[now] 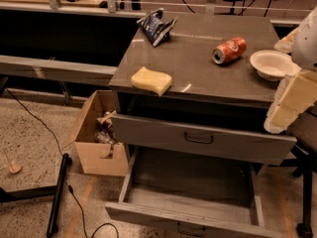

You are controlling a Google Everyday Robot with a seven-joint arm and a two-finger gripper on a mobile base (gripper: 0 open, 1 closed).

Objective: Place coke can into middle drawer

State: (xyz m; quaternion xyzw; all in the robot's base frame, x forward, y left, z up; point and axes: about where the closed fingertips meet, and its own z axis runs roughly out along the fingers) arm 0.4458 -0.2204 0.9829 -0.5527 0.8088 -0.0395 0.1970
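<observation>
The coke can [229,50] is red with a silver top and lies on its side on the grey cabinet top [198,68], just left of a white bowl [271,64]. The middle drawer [188,192] is pulled far out below and is empty; its front with the loop handle is at the bottom edge. The top-tier drawer [198,139] above it is slightly out. My gripper [290,100], cream and white, hangs at the right edge beside the cabinet, right of and below the can, holding nothing that I can see.
A yellow sponge [151,80] lies at the cabinet's front left and a dark chip bag [156,26] at the back left. A cardboard box [99,135] with clutter stands on the floor left of the drawers. Cables and a black bar lie on the floor.
</observation>
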